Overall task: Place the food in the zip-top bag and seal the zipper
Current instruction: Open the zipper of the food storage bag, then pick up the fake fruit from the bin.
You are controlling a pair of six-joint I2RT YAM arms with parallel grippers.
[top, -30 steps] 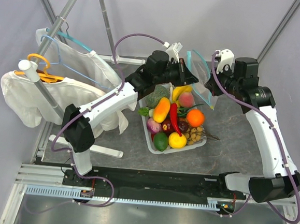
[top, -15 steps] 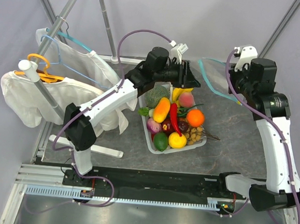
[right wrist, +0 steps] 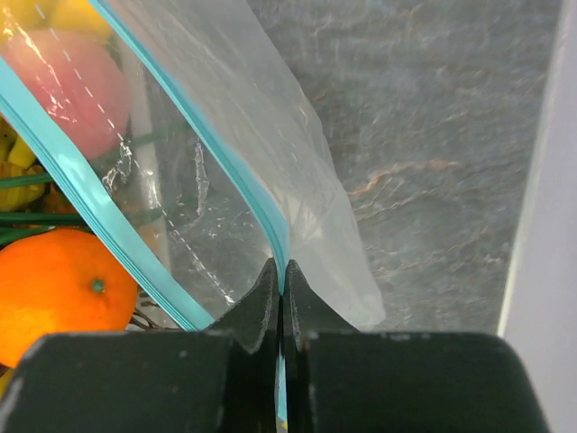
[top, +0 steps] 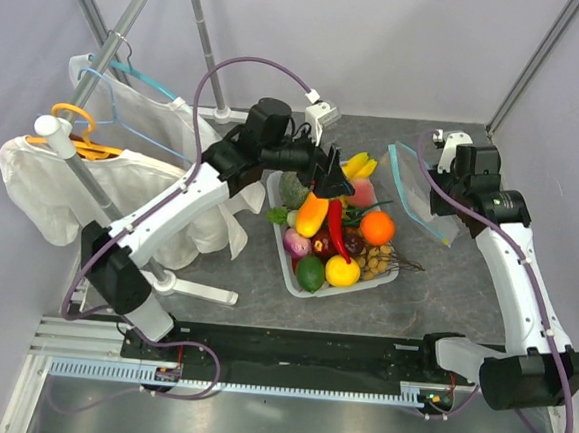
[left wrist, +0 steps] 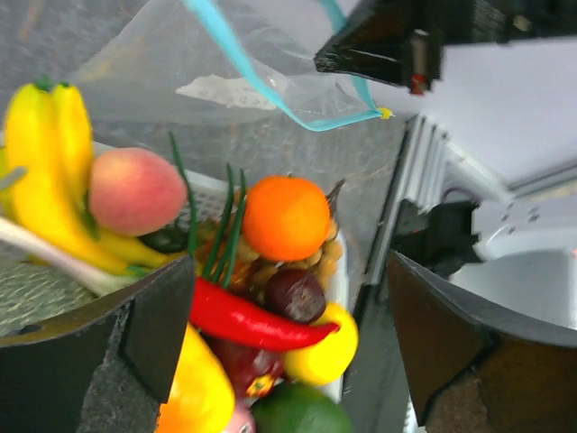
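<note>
Two dozen or so pieces of food lay heaped in the white tray (top: pixel 282 259), among them a lime (top: pixel 310 272), a red chilli (top: pixel 336 228) and an orange (top: pixel 377 227). Over the tray's far end the left gripper (top: pixel 329 180) hovered with its jaws spread wide, grasping nothing. Just right of the tray, the right gripper (right wrist: pixel 280 271) was clenched on the zipper (right wrist: pixel 257 212) of the zip-top bag (top: pixel 418 197), whose mouth gaped toward the fruit.

L gripper (top: pixel 330 178) let go, pulled back; R gripper (top: pixel 433 171) lowered bag (top: pixel 419 203).
</note>
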